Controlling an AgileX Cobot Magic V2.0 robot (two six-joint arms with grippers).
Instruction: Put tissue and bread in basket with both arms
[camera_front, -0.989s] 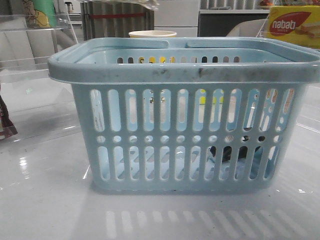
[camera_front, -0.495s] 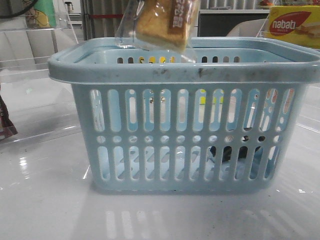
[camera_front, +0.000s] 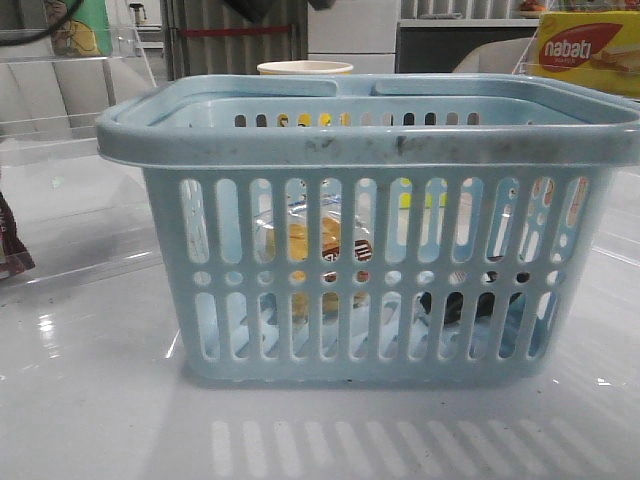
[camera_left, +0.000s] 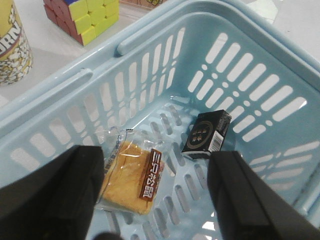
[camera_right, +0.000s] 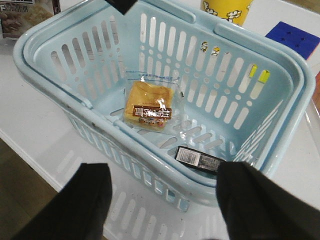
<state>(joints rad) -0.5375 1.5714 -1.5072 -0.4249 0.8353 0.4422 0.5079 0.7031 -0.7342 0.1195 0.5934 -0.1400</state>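
Note:
The light-blue basket (camera_front: 370, 140) stands in the middle of the table. The bread (camera_front: 322, 248) stands tilted on the basket floor in its clear bag, also seen in the left wrist view (camera_left: 132, 177) and the right wrist view (camera_right: 148, 106). The black tissue pack (camera_left: 206, 134) lies on the floor beside it, apart from it; it shows too in the front view (camera_front: 460, 305) and the right wrist view (camera_right: 200, 159). My left gripper (camera_left: 155, 200) is open and empty above the basket's inside. My right gripper (camera_right: 165, 200) is open and empty, above the basket's outer wall.
A popcorn paper cup (camera_front: 305, 68) and a colour cube (camera_left: 82, 17) stand behind the basket. A yellow-red nabati box (camera_front: 590, 50) is at the back right. A clear plastic case (camera_front: 60, 120) is at the left. The table edge (camera_right: 30, 145) runs near the basket.
Half a second ago the bread hung above the basket's rim; now it stands tilted on the basket floor, let go. The tissue pack and basket have not moved.

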